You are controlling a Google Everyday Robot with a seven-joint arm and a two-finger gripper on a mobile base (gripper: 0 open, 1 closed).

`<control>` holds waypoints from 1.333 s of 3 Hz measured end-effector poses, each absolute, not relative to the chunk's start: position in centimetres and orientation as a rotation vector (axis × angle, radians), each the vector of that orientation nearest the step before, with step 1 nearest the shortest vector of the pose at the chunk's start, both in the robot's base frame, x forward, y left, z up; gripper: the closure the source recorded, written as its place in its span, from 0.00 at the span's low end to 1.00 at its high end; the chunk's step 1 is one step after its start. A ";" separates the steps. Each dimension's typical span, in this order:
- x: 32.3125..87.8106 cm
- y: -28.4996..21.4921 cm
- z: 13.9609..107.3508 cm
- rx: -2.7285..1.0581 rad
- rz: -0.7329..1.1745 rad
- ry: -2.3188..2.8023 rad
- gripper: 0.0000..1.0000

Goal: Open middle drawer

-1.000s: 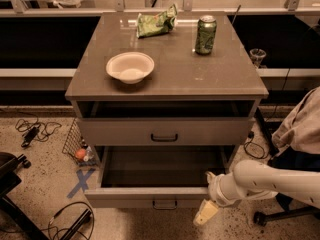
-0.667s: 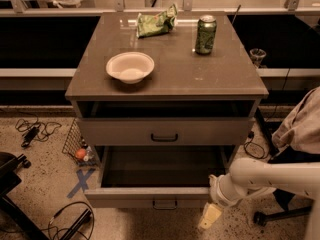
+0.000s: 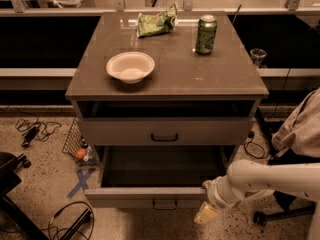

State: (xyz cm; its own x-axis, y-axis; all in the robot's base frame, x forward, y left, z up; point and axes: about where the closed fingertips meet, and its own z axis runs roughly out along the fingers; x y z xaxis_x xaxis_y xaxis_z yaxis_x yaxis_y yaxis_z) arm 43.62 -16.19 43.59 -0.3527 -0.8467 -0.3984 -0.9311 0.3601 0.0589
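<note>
At the bench [image 3: 225, 79], below its top: middle drawer [image 3: 125, 197] stands pulled well out, grey inside bare to us. We judge the opening not yet done. White arm [image 3: 270, 176] reaches in low from the view's right. Pincer [image 3: 206, 214] hangs just beside the drawer's right front corner, off the handle [image 3: 165, 204]; it is apart; closing or still, we cannot tell.

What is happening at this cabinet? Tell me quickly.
A robot arm reaches in from the right. Its gripper hangs low by the right end of the wide grey-brown middle drawer, not on the drawer's small dark handle. That drawer stands pulled well out, but the opening is not yet done. A white bowl, a green can and a crumpled green snack bag sit on the flat grey-brown cabinet top.
</note>
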 end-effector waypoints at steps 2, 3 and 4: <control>40.9 -15.8 44.3 -1.559 0.412 2.332 0.80; 37.6 -15.5 44.0 -1.555 0.447 2.356 1.00; 37.0 -15.4 44.0 -1.570 0.454 2.351 0.97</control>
